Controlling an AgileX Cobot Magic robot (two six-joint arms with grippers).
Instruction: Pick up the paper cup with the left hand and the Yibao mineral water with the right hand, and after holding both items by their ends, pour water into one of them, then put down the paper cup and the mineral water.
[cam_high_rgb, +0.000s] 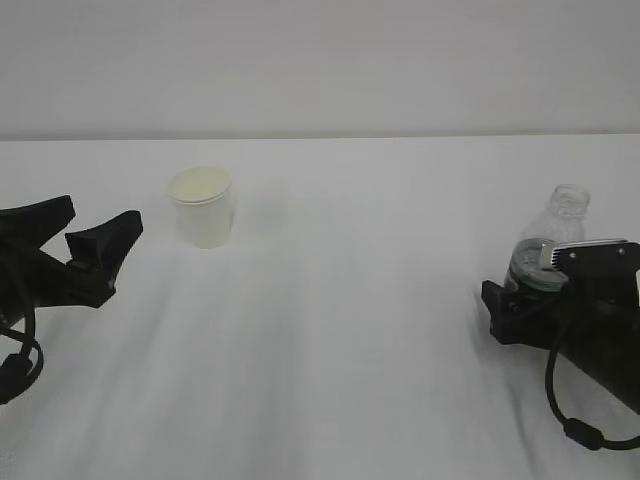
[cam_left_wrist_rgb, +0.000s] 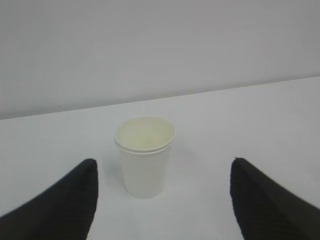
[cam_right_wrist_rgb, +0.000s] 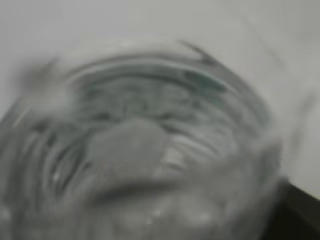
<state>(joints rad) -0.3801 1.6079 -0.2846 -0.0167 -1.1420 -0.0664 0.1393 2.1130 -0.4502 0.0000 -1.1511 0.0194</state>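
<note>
The small white paper cup (cam_left_wrist_rgb: 145, 155) stands upright on the white table (cam_high_rgb: 340, 330). We see the black left gripper (cam_left_wrist_rgb: 162, 200) just short of the cup, fingers apart. Right of the cup, the clear ribbed mineral water bottle (cam_high_rgb: 552, 240) sits against the black right gripper (cam_high_rgb: 520, 315), fingers wide. Advance level, centre the cup, then close gently.

Black arms (cam_high_rgb: 600, 350), looping black cables (cam_high_rgb: 575, 425)
</note>
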